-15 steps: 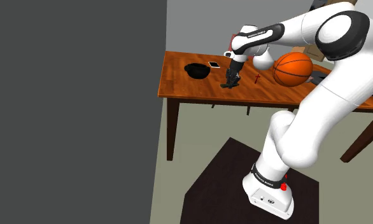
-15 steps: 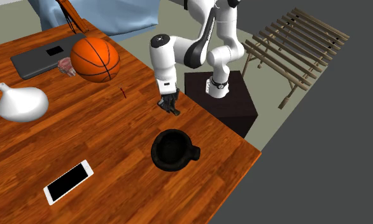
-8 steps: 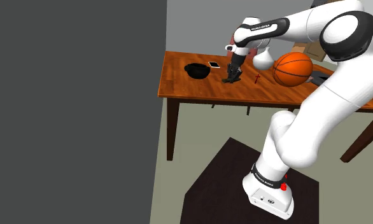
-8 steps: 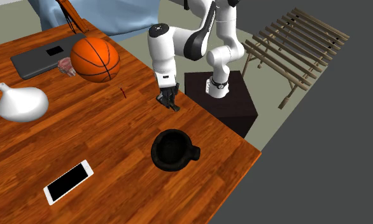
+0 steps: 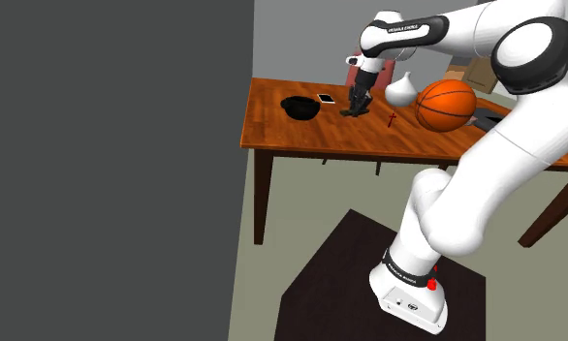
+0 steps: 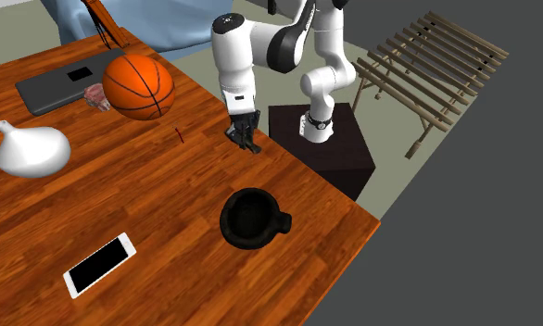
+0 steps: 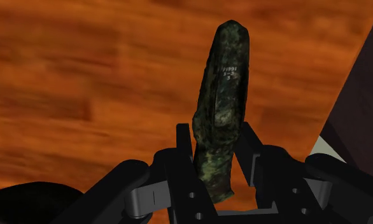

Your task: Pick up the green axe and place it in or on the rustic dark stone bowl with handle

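The gripper (image 7: pixel 217 135) is clamping the mottled dark-green axe (image 7: pixel 225 76) between both fingers, with the axe projecting beyond the fingertips. The gripper is hanging over the wooden table (image 6: pixel 168 185) near its edge. The dark bowl (image 6: pixel 227 225) with handle is sitting apart, nearer the second exterior view's bottom. A basketball (image 6: pixel 138 85) is lying farther off.

In the second exterior view, bare bench (image 6: pixel 168 194) lies open between the claw (image 6: pixel 245 141), which clasps the axe (image 7: pixel 225 95) at centre frame, and the dark bowl (image 6: pixel 229 222) just below it. The basketball (image 6: pixel 138 85), white vase (image 6: pixel 31 150) and phone (image 6: pixel 99 264) stand well apart at the left.
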